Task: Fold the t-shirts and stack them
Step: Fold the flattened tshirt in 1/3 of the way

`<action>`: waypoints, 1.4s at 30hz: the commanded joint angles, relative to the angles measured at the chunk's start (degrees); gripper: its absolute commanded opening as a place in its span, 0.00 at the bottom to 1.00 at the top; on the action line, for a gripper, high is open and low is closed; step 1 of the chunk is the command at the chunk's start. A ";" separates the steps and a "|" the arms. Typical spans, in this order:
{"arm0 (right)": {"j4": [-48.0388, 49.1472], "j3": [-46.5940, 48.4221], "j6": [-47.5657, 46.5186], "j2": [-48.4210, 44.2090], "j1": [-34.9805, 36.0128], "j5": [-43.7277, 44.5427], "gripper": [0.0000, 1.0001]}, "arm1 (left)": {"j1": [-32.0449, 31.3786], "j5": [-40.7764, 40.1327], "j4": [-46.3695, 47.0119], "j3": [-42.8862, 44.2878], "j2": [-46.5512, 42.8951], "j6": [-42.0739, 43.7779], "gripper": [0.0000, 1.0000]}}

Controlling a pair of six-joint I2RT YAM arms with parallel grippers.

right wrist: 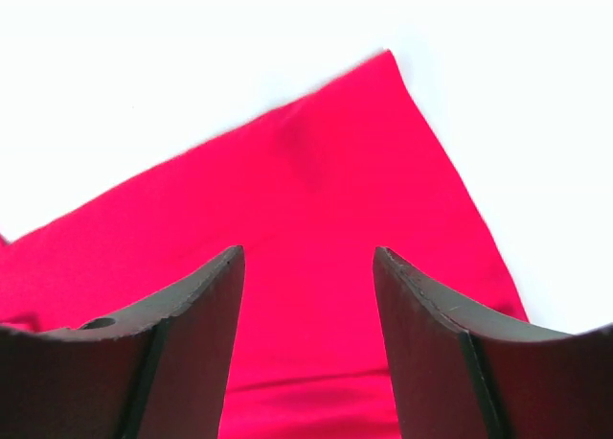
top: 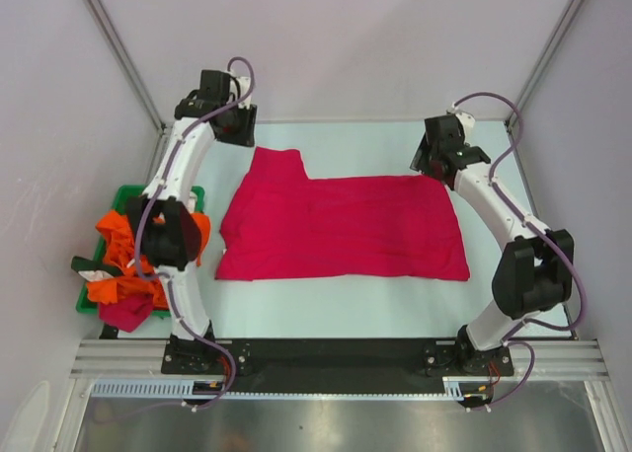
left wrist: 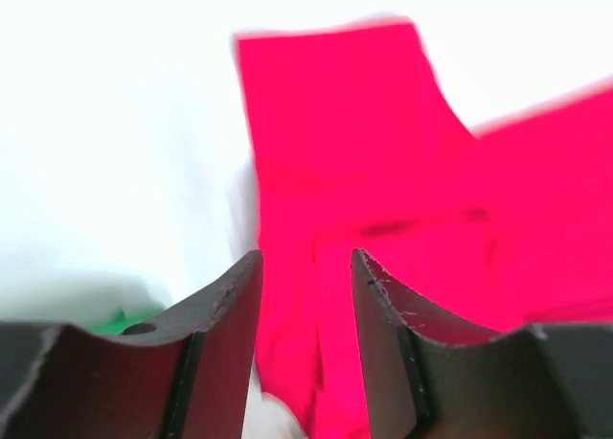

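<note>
Heaped bright orange cloth t-shirts (top: 114, 284) fill the green plastic tray (top: 126, 191) at the pale table's (top: 336, 319) left edge. The left gripper (left wrist: 306, 259), jaws partly apart and empty, hangs over the flat-spread crimson-pink cloth t-shirt's (top: 346, 230) sleeve. The right gripper (right wrist: 308, 255), likewise parted and empty, hangs over its far right corner. Plain pale walls (top: 346, 37) surround.

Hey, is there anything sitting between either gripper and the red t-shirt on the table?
Nothing visible does. The left gripper and right gripper each hang with open fingers near a far corner of the crimson t-shirt, cloth and pale table showing beyond them. The orange shirts lie off to the left in the green tray.
</note>
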 commanded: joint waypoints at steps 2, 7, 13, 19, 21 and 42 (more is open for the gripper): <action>2.27 2.92 -3.86 4.69 0.30 -0.52 0.60 | 0.08 -6.82 -2.11 10.93 16.06 -0.84 0.46; 3.68 2.57 -5.17 6.71 1.53 -0.43 0.59 | 0.52 -7.09 2.09 16.30 23.47 1.09 0.43; 5.35 2.65 -6.85 7.94 3.73 0.62 0.59 | 1.22 -9.46 10.72 18.05 26.81 1.71 0.47; 5.97 2.56 -6.85 9.44 4.79 1.06 0.59 | 1.22 -10.26 10.20 26.23 33.05 2.59 0.50; 5.88 2.65 -6.58 9.97 5.05 0.97 0.59 | 1.22 -9.82 10.29 27.19 33.67 3.03 0.51; 6.76 -0.07 -5.62 9.27 5.23 -0.17 0.58 | 0.70 -7.71 8.97 29.48 38.07 4.87 0.58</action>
